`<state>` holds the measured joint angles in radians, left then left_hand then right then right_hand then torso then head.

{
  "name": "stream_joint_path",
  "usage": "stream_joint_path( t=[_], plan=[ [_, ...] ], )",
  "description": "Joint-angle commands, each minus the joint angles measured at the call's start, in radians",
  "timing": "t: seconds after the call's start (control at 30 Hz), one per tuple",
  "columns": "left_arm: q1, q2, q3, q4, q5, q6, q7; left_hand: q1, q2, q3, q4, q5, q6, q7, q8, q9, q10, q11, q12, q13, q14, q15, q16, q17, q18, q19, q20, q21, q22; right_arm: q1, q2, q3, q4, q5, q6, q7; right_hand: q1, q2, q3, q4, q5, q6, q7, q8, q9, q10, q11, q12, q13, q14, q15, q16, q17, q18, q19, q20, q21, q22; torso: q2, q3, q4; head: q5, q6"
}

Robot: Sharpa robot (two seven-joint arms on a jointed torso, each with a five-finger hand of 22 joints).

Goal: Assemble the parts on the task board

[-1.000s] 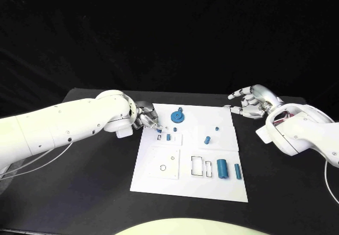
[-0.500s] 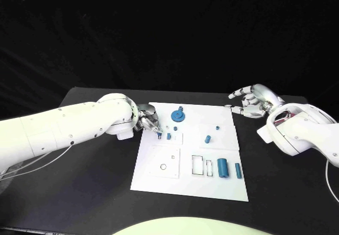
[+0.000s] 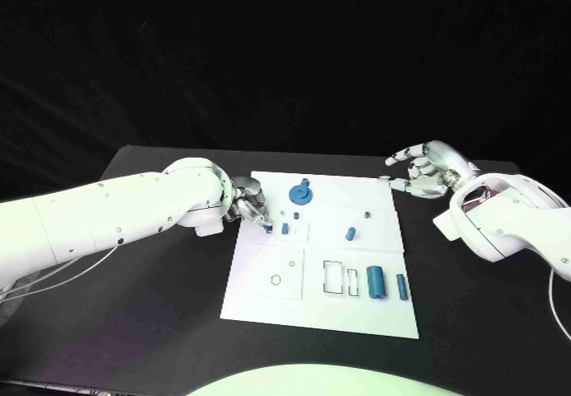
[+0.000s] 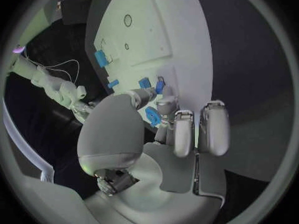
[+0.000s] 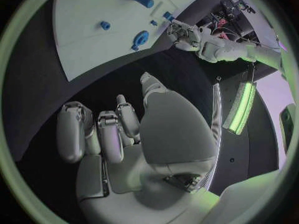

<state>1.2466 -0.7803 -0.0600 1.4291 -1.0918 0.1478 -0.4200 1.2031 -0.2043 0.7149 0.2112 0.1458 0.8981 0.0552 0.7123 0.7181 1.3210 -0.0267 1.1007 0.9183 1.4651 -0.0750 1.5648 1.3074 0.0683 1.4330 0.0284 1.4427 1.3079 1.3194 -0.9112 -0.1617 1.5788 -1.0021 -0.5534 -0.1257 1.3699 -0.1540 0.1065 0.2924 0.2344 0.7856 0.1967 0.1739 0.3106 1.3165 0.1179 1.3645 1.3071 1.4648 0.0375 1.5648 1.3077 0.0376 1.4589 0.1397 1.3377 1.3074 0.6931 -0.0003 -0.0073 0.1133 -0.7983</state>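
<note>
the left hand (image 3: pixel 250 204) sits at the left edge of the task board (image 3: pixel 268 289), fingertips reaching down over the board's upper left area. in the left wrist view the hand's (image 4: pixel 163 129) fingers are curled in close together, with the thumb and a fingertip drawn toward a small blue part (image 4: pixel 160 86), but whether it is actually pinching that part i cannot tell.

the task board lies in the middle of the black table (image 3: pixel 131 305). near its far edge sits a round blue disc part (image 3: pixel 300 195) with a small knob at its top. just right of the left fingertips a small blue peg (image 3: pixel 285 230) stands by a rectangular outline. further right, a short blue peg (image 3: pixel 350 234) and a tiny blue piece (image 3: pixel 365 216) lie near the board's middle. toward the near right, a thick blue cylinder (image 3: pixel 375 282) and a thinner blue bar (image 3: pixel 401 287) lie side by side, just right of two rectangular slots (image 3: pixel 342 279). a square plate with a round hole (image 3: pixel 277 275) sits left of the slots.

the right hand (image 3: pixel 422 171) hovers off the board's far right corner, above the table, fingers loosely curled and apart, holding nothing; the right wrist view shows its (image 5: pixel 124 134) palm bare.
</note>
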Motion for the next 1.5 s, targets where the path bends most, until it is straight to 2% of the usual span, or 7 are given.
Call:
stream_joint_path(
  t=[0.03,0.67,1.17,1.23,1.27,1.3,1.5],
  plan=[
    [-0.001,-0.001,-0.001,0.003,-0.004,0.027,-0.009,-0.004,-0.006,0.177,-0.173,0.006,0.017,-0.008,0.001,0.003,0.01,-0.001,0.005,0.002,0.106,-0.007,0.006,0.263,-0.014,0.008,0.002,0.004,0.03,-0.001,0.001,0.0,0.001,-0.013,0.01,0.013,0.002,0.005,0.0,-0.002,0.006,0.008,0.002,-0.004,-0.001,-0.003,-0.004,0.003,0.0,0.102,-0.001,0.001,0.249,0.017,-0.005,-0.001,-0.002,0.112,0.0,-0.0002,-0.001,0.0,-0.002],
    [-0.002,-0.001,-0.003,0.01,0.019,0.042,-0.016,-0.006,-0.008,0.177,-0.174,0.015,0.019,-0.009,0.001,0.003,0.012,-0.002,0.006,0.004,0.106,-0.008,0.006,0.263,-0.014,0.009,0.002,0.005,0.032,-0.001,0.001,0.0,0.001,-0.012,0.011,0.013,0.003,0.005,0.0,-0.002,0.006,0.008,0.002,-0.004,-0.001,-0.001,-0.004,0.004,0.001,0.103,-0.001,0.001,0.249,0.017,-0.005,-0.001,-0.001,0.113,0.0,-0.0007,-0.0008,-0.001,-0.001],
    [-0.002,0.013,-0.003,-0.008,0.031,0.071,-0.035,-0.006,-0.015,0.178,-0.181,0.025,0.023,-0.01,0.001,0.004,0.02,-0.003,0.015,0.015,0.106,-0.009,0.006,0.263,-0.015,0.012,0.001,0.007,0.036,-0.001,-0.002,0.0,0.002,-0.011,0.009,0.012,0.003,0.005,0.0,-0.002,0.006,0.008,0.002,-0.004,-0.001,-0.001,-0.004,0.004,0.001,0.103,-0.001,0.001,0.249,0.017,-0.005,-0.001,-0.001,0.113,0.001,0.0,-0.0001,-0.003,-0.005],
    [-0.002,0.018,-0.004,-0.011,0.036,0.078,-0.046,-0.009,-0.016,0.178,-0.181,0.032,0.026,-0.011,0.001,0.005,0.023,-0.004,0.017,0.019,0.106,-0.009,0.006,0.263,-0.016,0.014,0.0,0.009,0.04,-0.001,-0.002,0.0,0.003,-0.011,0.009,0.012,0.003,0.005,0.0,-0.002,0.006,0.008,0.002,-0.004,-0.001,-0.001,-0.004,0.004,0.001,0.103,-0.001,0.001,0.249,0.017,-0.005,-0.001,-0.001,0.113,0.001,0.0002,0.0,-0.002,-0.005],
    [-0.002,0.02,-0.004,-0.012,0.039,0.079,-0.05,-0.016,-0.018,0.178,-0.181,0.055,0.031,-0.013,0.002,0.006,0.028,-0.006,0.02,0.022,0.106,-0.01,0.006,0.263,-0.017,0.015,-0.001,0.01,0.042,-0.001,-0.002,0.0,0.003,-0.011,0.009,0.012,0.003,0.005,0.001,-0.002,0.006,0.01,0.002,-0.004,-0.002,-0.002,-0.004,0.003,0.0,0.102,-0.001,0.001,0.249,0.017,-0.005,-0.002,-0.002,0.112,0.001,0.0002,0.0,-0.002,-0.005],
    [-0.002,0.024,-0.004,-0.015,0.042,0.08,-0.055,-0.028,-0.021,0.174,-0.179,0.11,0.037,-0.015,0.004,0.008,0.035,-0.008,0.024,0.028,0.106,-0.012,0.006,0.263,-0.017,0.016,-0.002,0.011,0.044,-0.001,-0.002,0.0,0.003,-0.011,0.009,0.012,0.003,0.005,0.001,-0.002,0.006,0.01,0.002,-0.004,-0.002,-0.002,-0.004,0.003,0.0,0.102,-0.001,0.001,0.249,0.017,-0.005,-0.002,-0.002,0.112,0.001,0.0005,0.0001,-0.003,-0.007],
    [-0.002,0.046,-0.006,-0.032,0.049,0.074,-0.072,-0.038,-0.018,0.172,-0.179,0.135,0.041,-0.017,0.005,0.011,0.039,-0.009,0.025,0.032,0.106,-0.013,0.006,0.263,-0.017,0.016,-0.004,0.012,0.045,-0.001,-0.001,0.0,0.003,-0.011,0.01,0.012,0.003,0.005,0.001,-0.002,0.006,0.01,0.002,-0.004,-0.002,-0.002,-0.004,0.003,0.0,0.102,-0.001,0.001,0.249,0.017,-0.005,-0.002,-0.002,0.112,0.001,0.0001,-0.0015,-0.002,-0.008]
  ],
)
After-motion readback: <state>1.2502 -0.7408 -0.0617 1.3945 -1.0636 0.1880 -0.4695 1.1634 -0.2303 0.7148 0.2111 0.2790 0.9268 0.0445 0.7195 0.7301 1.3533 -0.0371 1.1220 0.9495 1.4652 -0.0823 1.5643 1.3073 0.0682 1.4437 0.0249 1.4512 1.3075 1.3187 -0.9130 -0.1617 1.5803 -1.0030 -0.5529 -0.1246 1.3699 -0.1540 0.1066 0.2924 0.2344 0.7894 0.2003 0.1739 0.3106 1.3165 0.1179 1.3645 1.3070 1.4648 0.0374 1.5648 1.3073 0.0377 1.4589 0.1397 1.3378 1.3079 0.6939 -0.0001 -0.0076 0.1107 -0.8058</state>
